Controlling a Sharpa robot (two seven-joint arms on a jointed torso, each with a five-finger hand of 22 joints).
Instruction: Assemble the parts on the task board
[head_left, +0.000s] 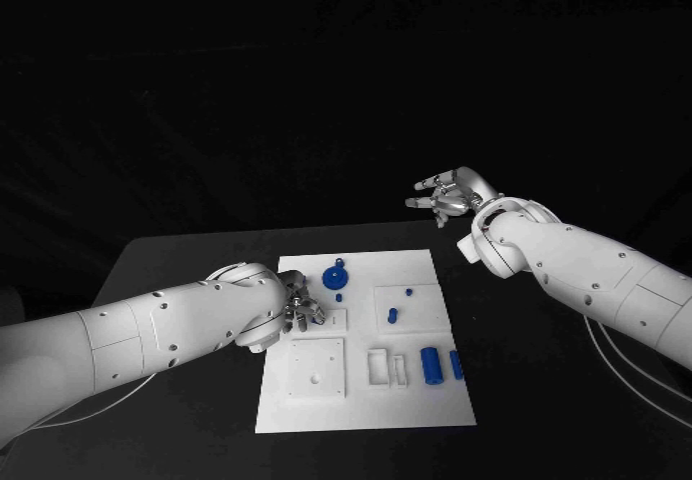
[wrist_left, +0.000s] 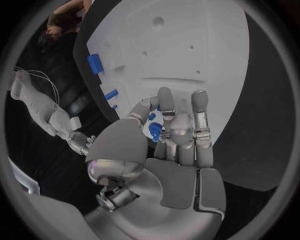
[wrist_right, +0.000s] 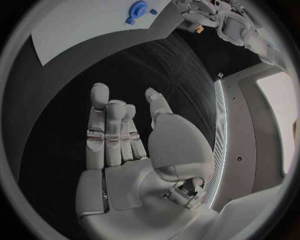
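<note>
The white task board (head_left: 361, 400) lies in the middle of the black table. My left hand (head_left: 299, 308) is low over the board's left side, and its thumb and fingers (wrist_left: 181, 122) pinch a small blue part (wrist_left: 155, 131). A round blue part (head_left: 335, 277) stands just beyond that hand, with small blue pegs (head_left: 392, 315) to its right. A blue cylinder (head_left: 430, 364) and a blue bar (head_left: 456, 364) lie near the board's right edge. My right hand (head_left: 451, 193) is raised beyond the board's far right corner, with its fingers (wrist_right: 109, 125) spread and nothing in them.
Square white raised plates (head_left: 316, 367) and slots (head_left: 378, 367) take up the board's near half. White cables (head_left: 635, 385) trail over the table under my right arm. The left forearm (head_left: 159, 330) covers the table left of the board.
</note>
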